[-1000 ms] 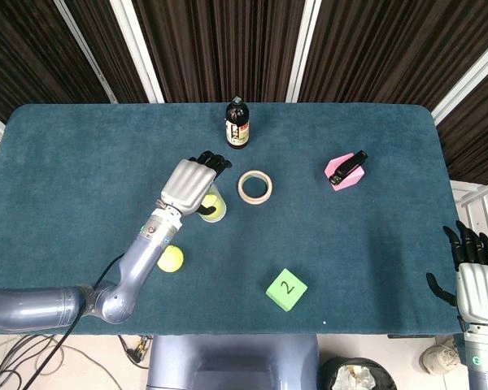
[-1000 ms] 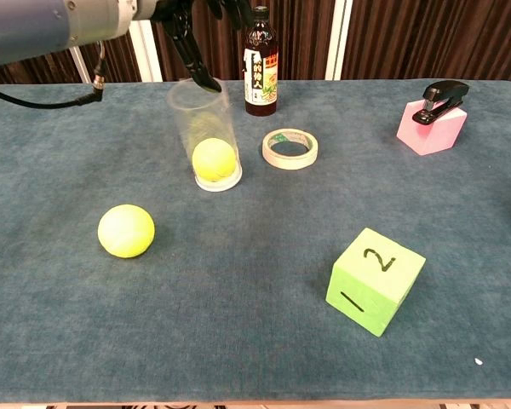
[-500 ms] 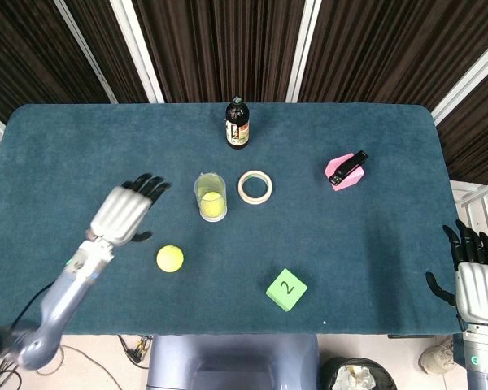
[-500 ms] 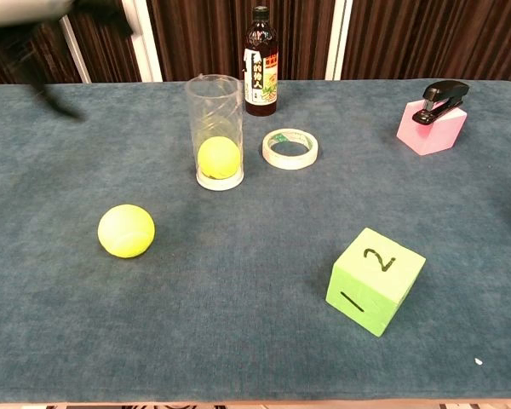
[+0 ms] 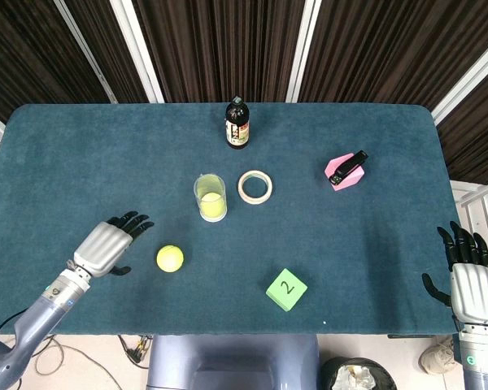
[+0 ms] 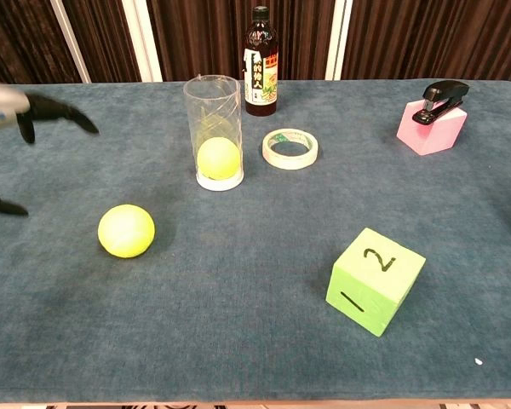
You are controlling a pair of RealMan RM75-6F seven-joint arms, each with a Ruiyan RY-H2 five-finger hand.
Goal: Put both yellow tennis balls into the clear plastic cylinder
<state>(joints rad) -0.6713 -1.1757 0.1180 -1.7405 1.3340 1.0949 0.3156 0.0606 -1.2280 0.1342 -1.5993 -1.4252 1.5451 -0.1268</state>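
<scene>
A clear plastic cylinder point(image 5: 210, 188) point(image 6: 214, 106) stands upright mid-table with one yellow tennis ball point(image 5: 211, 206) point(image 6: 218, 158) at its bottom. The second yellow tennis ball point(image 5: 170, 258) point(image 6: 126, 230) lies loose on the blue cloth, nearer the front and to the left. My left hand point(image 5: 110, 245) point(image 6: 17, 119) hovers open just left of that loose ball, fingers spread, holding nothing. My right hand point(image 5: 468, 280) hangs open beyond the table's right edge, seen only in the head view.
A dark bottle point(image 5: 237, 123) point(image 6: 261, 64) stands behind the cylinder. A tape roll point(image 5: 254, 187) point(image 6: 289, 148) lies to its right. A pink block with a black stapler point(image 5: 345, 170) point(image 6: 432, 117) sits at the right, a green numbered cube point(image 5: 286, 289) point(image 6: 375, 279) near the front.
My left hand has let go above the cylinder, leaving a ball inside, and swung back left and down toward the front, close to the loose ball. The right hand barely moved.
</scene>
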